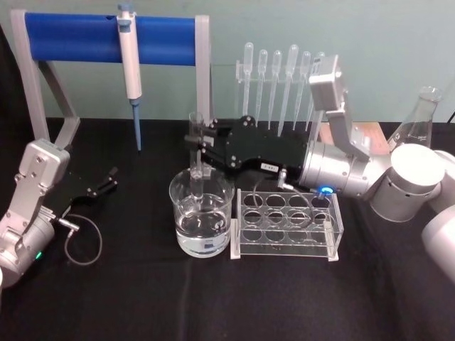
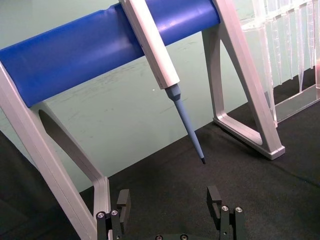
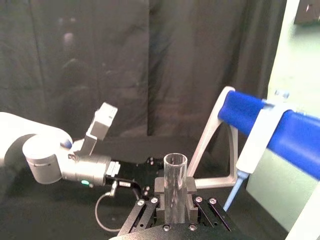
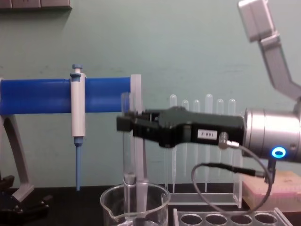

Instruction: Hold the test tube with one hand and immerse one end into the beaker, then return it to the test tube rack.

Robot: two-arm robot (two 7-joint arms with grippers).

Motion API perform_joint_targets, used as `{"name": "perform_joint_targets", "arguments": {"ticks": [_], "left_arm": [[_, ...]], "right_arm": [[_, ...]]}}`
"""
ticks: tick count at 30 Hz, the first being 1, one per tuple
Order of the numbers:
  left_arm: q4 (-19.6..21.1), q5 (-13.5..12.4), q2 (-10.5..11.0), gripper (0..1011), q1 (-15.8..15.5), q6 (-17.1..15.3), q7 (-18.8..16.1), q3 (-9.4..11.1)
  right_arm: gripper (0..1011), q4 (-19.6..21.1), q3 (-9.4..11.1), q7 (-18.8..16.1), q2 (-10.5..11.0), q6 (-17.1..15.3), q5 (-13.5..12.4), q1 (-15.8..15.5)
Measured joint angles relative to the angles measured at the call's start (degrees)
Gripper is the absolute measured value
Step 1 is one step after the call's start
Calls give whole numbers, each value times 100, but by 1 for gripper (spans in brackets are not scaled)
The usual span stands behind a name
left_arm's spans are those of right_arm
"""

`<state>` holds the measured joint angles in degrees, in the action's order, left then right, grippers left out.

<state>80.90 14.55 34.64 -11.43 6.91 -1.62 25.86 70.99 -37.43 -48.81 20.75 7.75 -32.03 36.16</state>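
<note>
At centre frame in the head view, the right gripper point(image 1: 199, 145) clamps the tube point(image 1: 197, 174) upright, its rounded end down inside the beaker point(image 1: 202, 227), just left of the rack point(image 1: 284, 247). At far left, the left gripper point(image 1: 106, 182) sits with fingers spread, well apart from them.

Black-clothed table point(image 1: 142, 305): beaker point(image 1: 222, 213), tube rack point(image 1: 284, 246) just beside; blue-bar stand point(image 1: 71, 37), flask point(image 1: 419, 121) behind.

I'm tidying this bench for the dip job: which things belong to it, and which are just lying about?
In use: test tube, held in the right gripper; beaker; test tube rack.
Lying about: micropipette; bulb pipettes; conical flask; left gripper, parked open at the left.
</note>
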Motion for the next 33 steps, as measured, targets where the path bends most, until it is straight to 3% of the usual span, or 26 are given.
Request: {"name": "perform_joint_targets", "arguments": {"ticks": [10,22,33], "left_arm": [[0,0,0,1000,0,0,0,0],[0,0,0,1000,0,0,0,0],[0,0,0,1000,0,0,0,0]], "right_arm": [[246,487,151,-33,283,-184,-230,17],[246,1121,368,-96,848,-425,-593,7],[246,1510,612,-90,1423,-385,-883,-341]]}}
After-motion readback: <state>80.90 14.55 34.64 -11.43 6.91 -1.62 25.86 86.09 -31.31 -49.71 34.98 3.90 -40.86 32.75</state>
